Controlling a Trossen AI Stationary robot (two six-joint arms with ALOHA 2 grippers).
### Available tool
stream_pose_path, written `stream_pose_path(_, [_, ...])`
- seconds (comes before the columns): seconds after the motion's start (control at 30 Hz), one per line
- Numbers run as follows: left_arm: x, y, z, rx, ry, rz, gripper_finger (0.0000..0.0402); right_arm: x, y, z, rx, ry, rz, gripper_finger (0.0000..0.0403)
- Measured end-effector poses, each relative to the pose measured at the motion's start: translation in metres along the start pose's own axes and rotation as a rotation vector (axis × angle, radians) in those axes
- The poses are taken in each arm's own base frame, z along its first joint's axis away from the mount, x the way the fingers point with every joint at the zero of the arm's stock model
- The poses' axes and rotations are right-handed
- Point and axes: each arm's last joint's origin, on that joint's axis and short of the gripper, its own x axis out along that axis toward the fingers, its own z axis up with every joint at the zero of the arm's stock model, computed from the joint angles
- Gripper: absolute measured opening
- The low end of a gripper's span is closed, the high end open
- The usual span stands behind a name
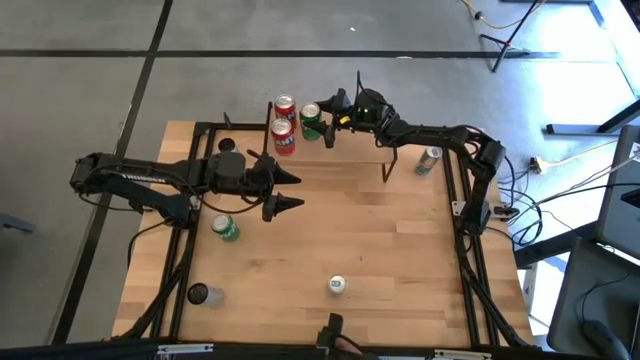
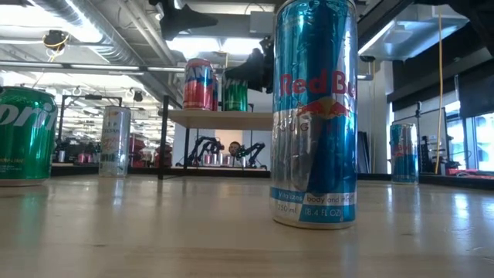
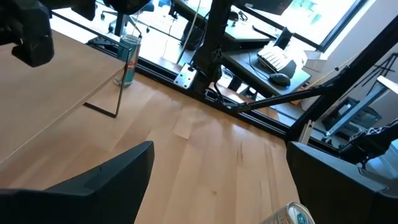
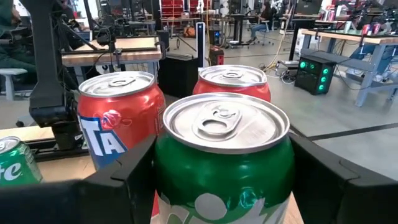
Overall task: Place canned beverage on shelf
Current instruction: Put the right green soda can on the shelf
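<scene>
Right pincer [image 1: 322, 119] up at 12 o'clock, clamped around a green can [image 4: 222, 163] standing on the shelf [image 2: 224, 118], right beside two red cans [image 1: 284, 126]. Left pincer [image 1: 287, 190] spread wide with nothing in it, hovering over the desk [image 1: 390, 240] around 10 o'clock, near another green can [image 1: 225, 228].

The green can [image 4: 222, 163] stands upright, its silver lid and pull tab facing up, its green side printed with white, clasped on either side by the right end effector [image 1: 325, 121] at the far end of the shelf [image 2: 222, 119]. The shelf is a low rack, a light wooden top on thin black legs (two red cans [image 1: 284, 125] already stand on it, just beside the green one), at the bench's far edge.
</scene>
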Motion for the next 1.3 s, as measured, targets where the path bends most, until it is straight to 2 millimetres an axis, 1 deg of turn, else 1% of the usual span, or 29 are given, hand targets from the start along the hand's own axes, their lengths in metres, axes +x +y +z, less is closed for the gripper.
stream_pose_path(0.1, [0.000,0.000,0.000,0.000,0.000,0.000,0.0360,0.000,-0.001,0.000,-0.002,-0.003,-0.024,0.0268])
stream_pose_path(0.13, [0.000,0.000,0.000,0.000,0.000,0.000,0.0360,0.000,-0.001,0.000,-0.001,-0.003,-0.029,0.0283])
stream_pose_path(0.23, [0.000,0.000,0.000,0.000,0.000,0.000,0.0360,0.000,-0.001,0.000,0.001,-0.002,-0.030,0.0361])
stream_pose_path(0.27, [0.000,0.000,0.000,0.000,0.000,0.000,0.0360,0.000,-0.001,0.000,0.001,-0.002,-0.031,0.0376])
stream_pose_path(0.3, [0.000,0.000,0.000,0.000,0.000,0.000,0.0360,0.000,-0.001,0.000,0.002,-0.001,-0.030,0.0381])
stream_pose_path(0.33, [0.000,0.000,0.000,0.000,0.000,0.000,0.0360,0.000,-0.001,0.000,0.002,0.000,-0.028,0.0376])
stream_pose_path(0.43, [0.000,0.000,0.000,0.002,0.001,0.001,0.0360,-0.002,-0.001,0.002,0.001,-0.003,-0.030,0.0339])
stream_pose_path(0.5, [0.000,0.000,0.000,-0.011,0.002,-0.002,0.0360,-0.006,0.001,0.012,-0.005,-0.022,-0.032,0.0318])
stream_pose_path(0.57, [0.000,0.000,0.000,-0.031,0.005,-0.013,0.0360,-0.013,0.003,0.027,-0.016,-0.051,-0.033,0.0302])
stream_pose_path(0.67, [0.000,-0.001,0.000,-0.033,0.006,-0.017,0.0360,-0.025,0.007,0.046,-0.022,-0.064,-0.034,0.0289])
stream_pose_path(0.8, [0.000,0.000,0.000,-0.019,0.007,-0.017,0.0360,-0.035,0.010,0.057,-0.018,-0.047,-0.034,0.0286])
stream_pose_path(0.9, [0.000,0.000,0.000,-0.017,0.007,-0.017,0.0360,-0.040,0.011,0.060,-0.009,-0.018,-0.033,0.0288])
stream_pose_path(1.07, [0.000,0.000,0.000,-0.018,0.007,-0.017,0.0360,-0.041,0.012,0.053,0.021,0.068,-0.030,0.0289])
stream_pose_path(1.3, [0.000,-0.001,-0.001,-0.024,0.009,-0.023,0.0360,-0.044,0.013,0.050,0.043,0.118,-0.027,0.0289])
